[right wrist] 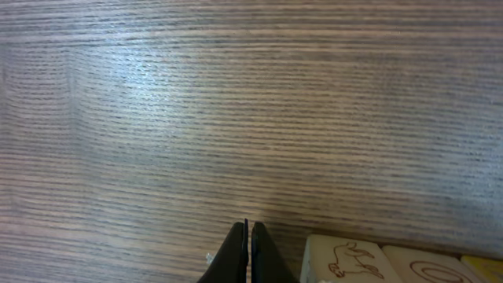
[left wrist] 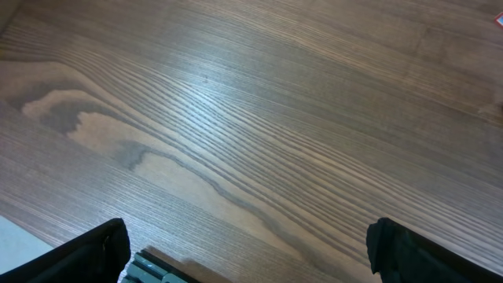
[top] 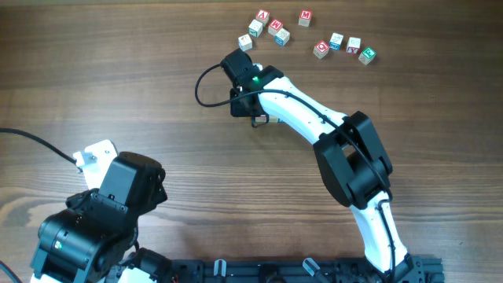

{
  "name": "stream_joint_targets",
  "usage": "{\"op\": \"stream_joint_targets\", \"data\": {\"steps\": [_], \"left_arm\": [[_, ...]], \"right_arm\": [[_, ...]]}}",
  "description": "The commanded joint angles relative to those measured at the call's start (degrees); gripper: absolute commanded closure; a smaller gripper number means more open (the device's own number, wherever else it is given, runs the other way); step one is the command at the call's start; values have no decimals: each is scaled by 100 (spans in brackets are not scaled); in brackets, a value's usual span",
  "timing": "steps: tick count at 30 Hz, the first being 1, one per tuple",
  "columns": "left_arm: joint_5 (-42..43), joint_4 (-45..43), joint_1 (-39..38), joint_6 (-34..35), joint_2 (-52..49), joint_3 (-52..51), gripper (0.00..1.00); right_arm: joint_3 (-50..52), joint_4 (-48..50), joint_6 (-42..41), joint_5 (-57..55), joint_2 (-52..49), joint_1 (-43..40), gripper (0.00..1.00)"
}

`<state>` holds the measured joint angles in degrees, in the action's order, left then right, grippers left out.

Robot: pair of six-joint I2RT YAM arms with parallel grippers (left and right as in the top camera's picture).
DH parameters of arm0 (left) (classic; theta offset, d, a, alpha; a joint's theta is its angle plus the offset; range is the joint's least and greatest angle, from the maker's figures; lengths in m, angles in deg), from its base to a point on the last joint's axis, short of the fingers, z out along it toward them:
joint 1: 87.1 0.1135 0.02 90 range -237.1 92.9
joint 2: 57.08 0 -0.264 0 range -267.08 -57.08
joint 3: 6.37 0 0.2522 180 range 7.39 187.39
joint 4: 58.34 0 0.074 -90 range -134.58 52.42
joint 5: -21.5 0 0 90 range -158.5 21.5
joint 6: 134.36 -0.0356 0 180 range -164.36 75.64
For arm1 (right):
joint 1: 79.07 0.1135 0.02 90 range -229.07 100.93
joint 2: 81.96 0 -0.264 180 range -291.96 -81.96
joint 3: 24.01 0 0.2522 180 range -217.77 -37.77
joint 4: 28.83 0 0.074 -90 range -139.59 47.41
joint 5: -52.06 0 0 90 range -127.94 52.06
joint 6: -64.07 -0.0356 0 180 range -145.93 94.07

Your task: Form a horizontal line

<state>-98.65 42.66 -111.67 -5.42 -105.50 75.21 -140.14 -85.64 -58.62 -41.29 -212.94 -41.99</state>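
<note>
Several small letter cubes lie at the table's far edge. The leftmost three form a slanted row: a pale cube (top: 245, 42), a white cube with green print (top: 255, 29) and a red cube with a white letter (top: 262, 16). My right gripper (top: 234, 63) is shut and empty, just below and left of the pale cube. In the right wrist view its fingertips (right wrist: 248, 236) rest low over bare wood. A cream cube face with a brown drawing (right wrist: 343, 259) sits just to their right, then another cream face (right wrist: 424, 269) and a yellow edge (right wrist: 483, 270). My left gripper (left wrist: 251, 255) is open over bare wood.
More cubes lie to the right: two by the row (top: 278, 31), a lone red one (top: 305, 16) and a loose row of several (top: 344, 46). The left arm (top: 102, 212) is folded at the near left. A black cable (top: 206, 86) loops left of the right wrist.
</note>
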Motion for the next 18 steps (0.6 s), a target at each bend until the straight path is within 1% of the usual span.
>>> {"op": "stream_joint_targets", "data": {"steps": [1,3,5,7,9,10,11,14,18], "left_arm": [[-11,0,11,98,15,-9,0],[-11,-2,11,98,15,-9,0],[-11,0,11,98,15,-9,0],[-11,0,11,98,15,-9,0],[-11,0,11,98,15,-9,0],[-11,0,11,98,15,-9,0],[-11,0,11,98,15,-9,0],[-11,0,11,98,15,-9,0],[-11,0,11,98,15,-9,0]], "right_arm": [[-352,44,-133,-105,181,-68,96],[-389,195,-474,-374,654,-197,96],[-389,125,-507,-813,1003,-348,96],[-389,-503,-1102,-1329,1156,-570,96],[-302,-1331,-1976,-1436,1139,-903,96],[-238,-1467,-2153,-1394,1139,-1001,95],[-55,-1530,-2157,-1207,1139,-1191,96],[656,-1248,-2151,-361,1139,-1523,96],[1392,-616,-2286,-216,1139,-1368,96]]}}
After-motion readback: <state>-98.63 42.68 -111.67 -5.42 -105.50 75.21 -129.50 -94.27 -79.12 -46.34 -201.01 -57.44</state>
